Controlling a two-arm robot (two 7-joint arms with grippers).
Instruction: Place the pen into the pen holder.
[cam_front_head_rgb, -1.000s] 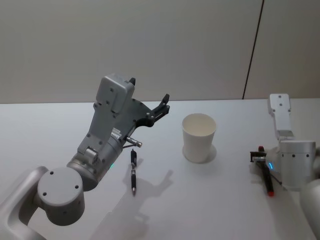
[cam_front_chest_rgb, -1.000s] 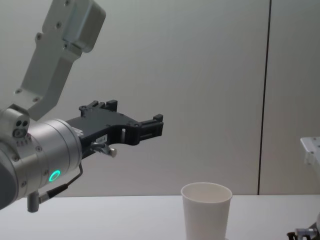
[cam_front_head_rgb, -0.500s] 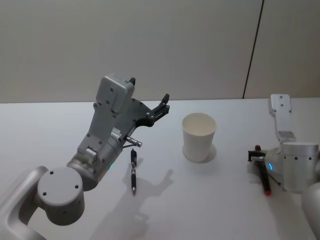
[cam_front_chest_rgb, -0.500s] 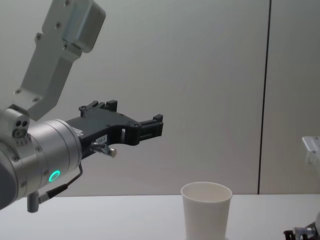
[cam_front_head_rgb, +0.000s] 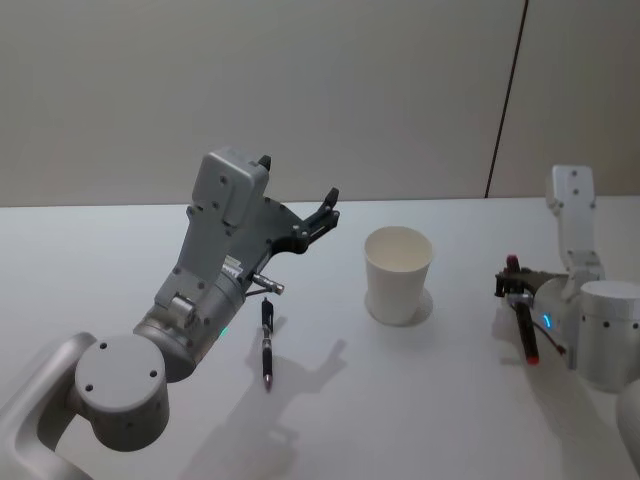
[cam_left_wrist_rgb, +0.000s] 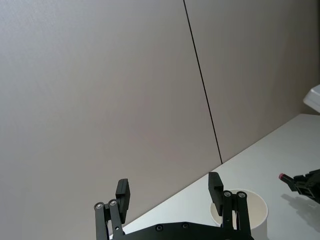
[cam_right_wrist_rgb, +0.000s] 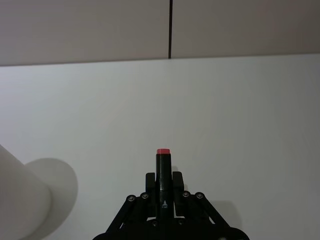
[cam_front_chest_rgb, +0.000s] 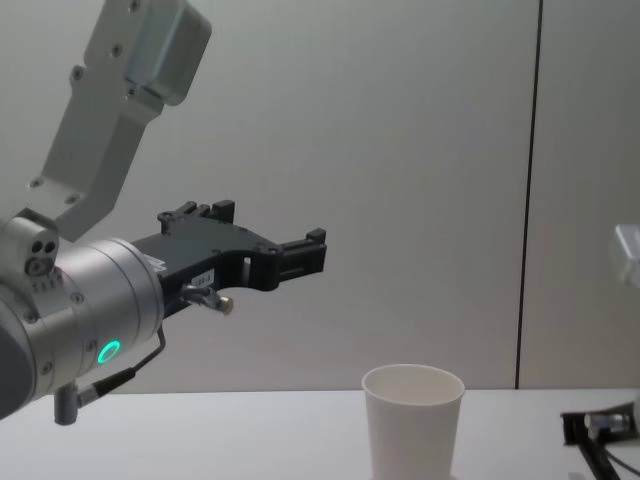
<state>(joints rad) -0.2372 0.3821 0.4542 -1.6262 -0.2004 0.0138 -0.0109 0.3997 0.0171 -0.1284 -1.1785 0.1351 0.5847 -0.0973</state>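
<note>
Far left: left gripper (cam_front_head_rgb: 325, 210) held high above the white table (cam_front_head_rgb: 100, 250), jaws spread wide on nothing, aimed toward the back wall (cam_front_head_rgb: 300, 80). Below it, flat on the table and untouched, a black pen (cam_front_head_rgb: 267, 345), lying left of the pen holder (cam_front_head_rgb: 398, 275) and apart from it. Mid-table, upright, mouth open, nothing touching it. Right of the holder, low over the table: right gripper (cam_front_head_rgb: 515, 285), jaws narrow and clamped on a red-capped pen (cam_front_head_rgb: 525, 325). Small white print on that barrel in the right wrist view, too small to read. Seen from the head, the black pen's place; from the right wrist, the red end poking past the fingertips (cam_right_wrist_rgb: 177, 177).
</note>
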